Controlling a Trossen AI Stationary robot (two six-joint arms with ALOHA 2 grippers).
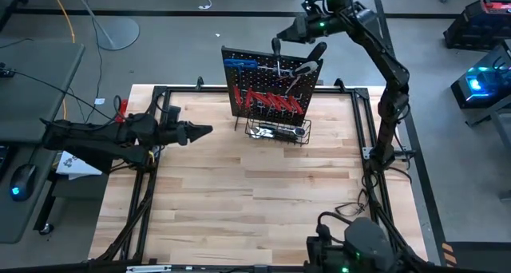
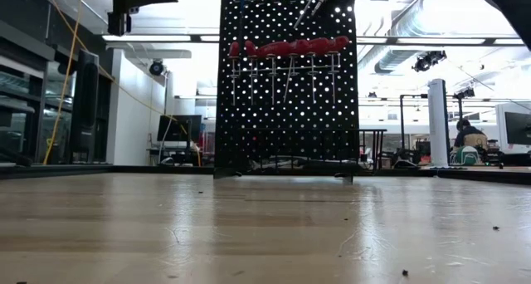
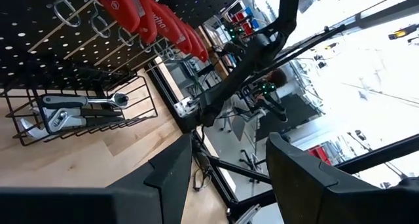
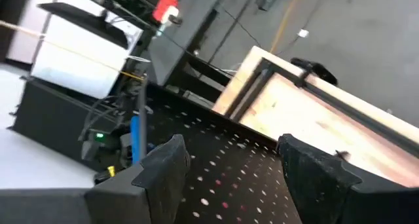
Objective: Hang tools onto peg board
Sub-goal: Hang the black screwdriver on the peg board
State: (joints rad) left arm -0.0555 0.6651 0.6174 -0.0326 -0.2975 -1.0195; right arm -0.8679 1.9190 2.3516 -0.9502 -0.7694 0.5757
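Wooden table, peg board below spread right tool, spread left tool well apart

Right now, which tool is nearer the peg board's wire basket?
Left, though neither is close. The left tool hovers open beside the peg board, level with the wire basket across bare table. The right tool sits open above and behind the board's top edge.
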